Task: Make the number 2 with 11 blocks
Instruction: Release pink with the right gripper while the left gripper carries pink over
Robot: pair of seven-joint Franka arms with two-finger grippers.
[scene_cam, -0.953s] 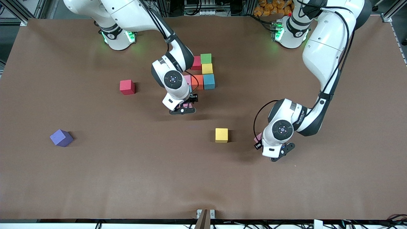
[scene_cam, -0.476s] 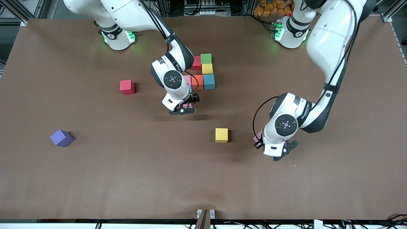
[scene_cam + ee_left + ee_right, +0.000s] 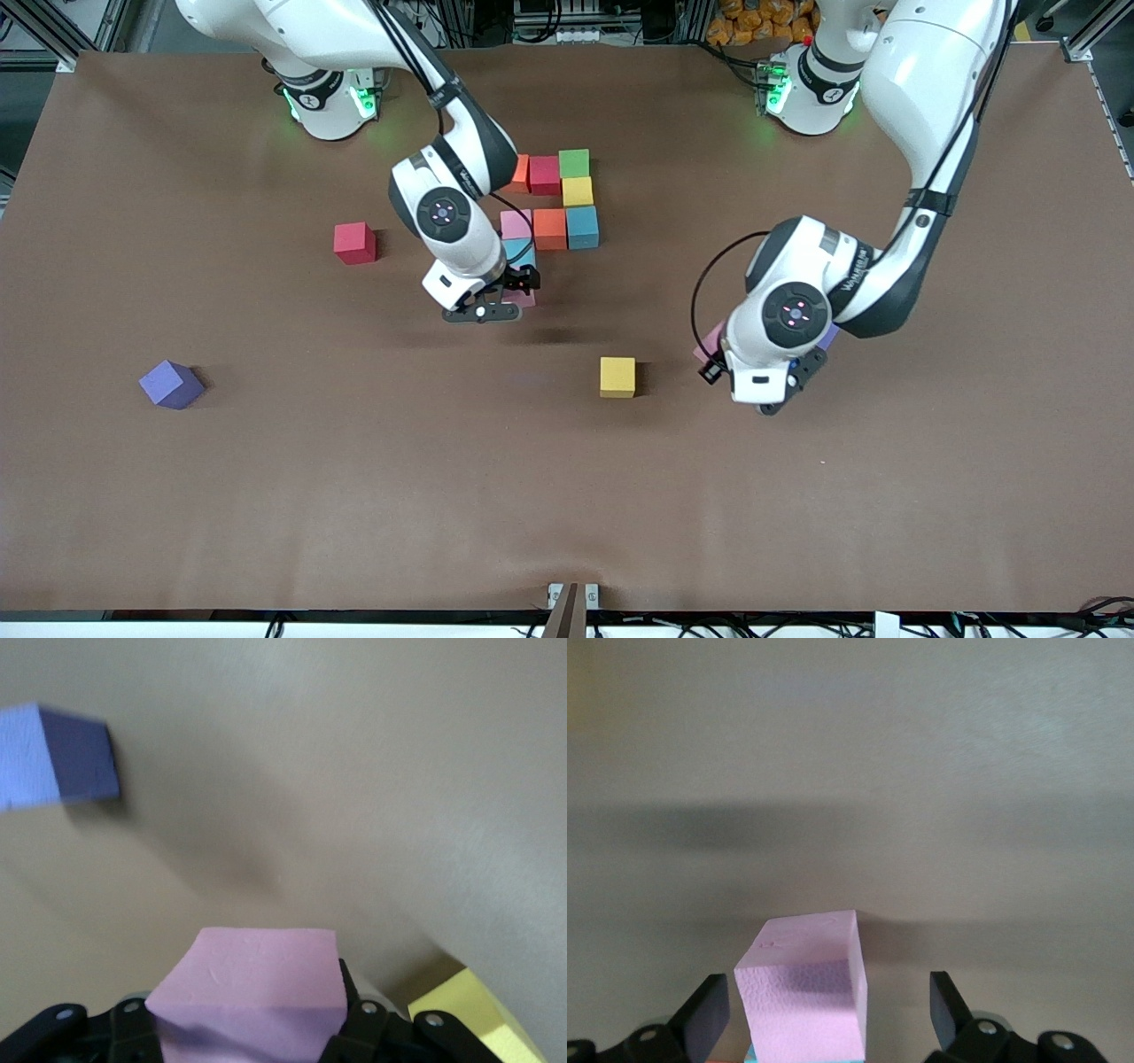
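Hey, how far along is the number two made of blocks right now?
Nine blocks look placed: the top row, one yellow block, the middle row, a light blue block, and the bottom pink block, which sits below the open right end effector fingers. The left end effector holds another pink block in the air. Two bottom spots remain; a loose yellow block waits nearer the camera.

Front view: high across the worktop [image 3: 266, 496], facing both arm bases and taking in the whole surface. Left wrist view: close above the left pincer [image 3: 252, 1028] and its pink block [image 3: 252, 979], sharing the yellow block [image 3: 617, 376] [image 3: 483, 1014] and a purple cube [image 3: 58, 753] with the front view. Right wrist view: close over the right pincer [image 3: 828, 1014], sharing the pink block [image 3: 806, 988] [image 3: 523, 299] at the digit's nearer end.
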